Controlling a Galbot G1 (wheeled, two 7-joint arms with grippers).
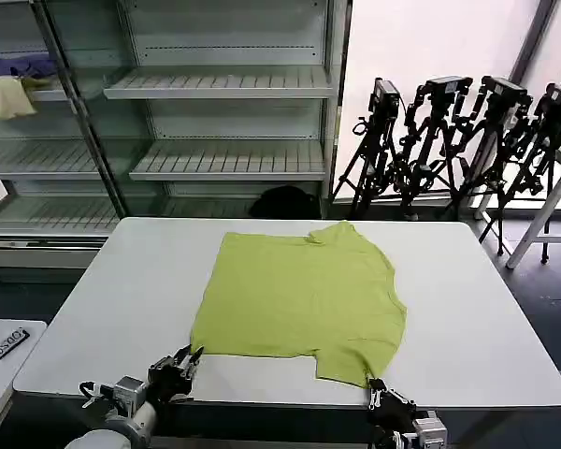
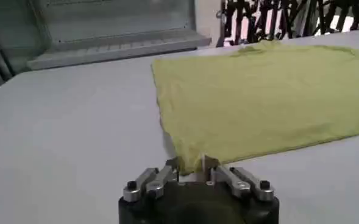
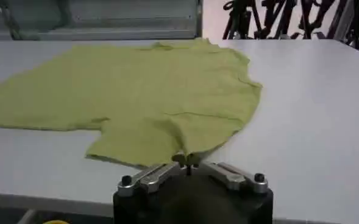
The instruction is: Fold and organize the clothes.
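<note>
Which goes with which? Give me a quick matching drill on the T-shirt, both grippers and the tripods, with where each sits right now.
Things:
1. T-shirt
2. left gripper
3. right gripper
4. tripods

Places:
A. at the shirt's near sleeve, by the table's front edge
B. on the floor behind the table, by the window
C. spread flat across the middle of the table
D. at the shirt's near hem corner

Pairs: 1-C, 2-D, 3-A, 4-B

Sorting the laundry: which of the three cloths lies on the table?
The lime T-shirt, spread flat on the white table. The pale yellow cloth and purple cloth sit on a shelf behind.
</note>
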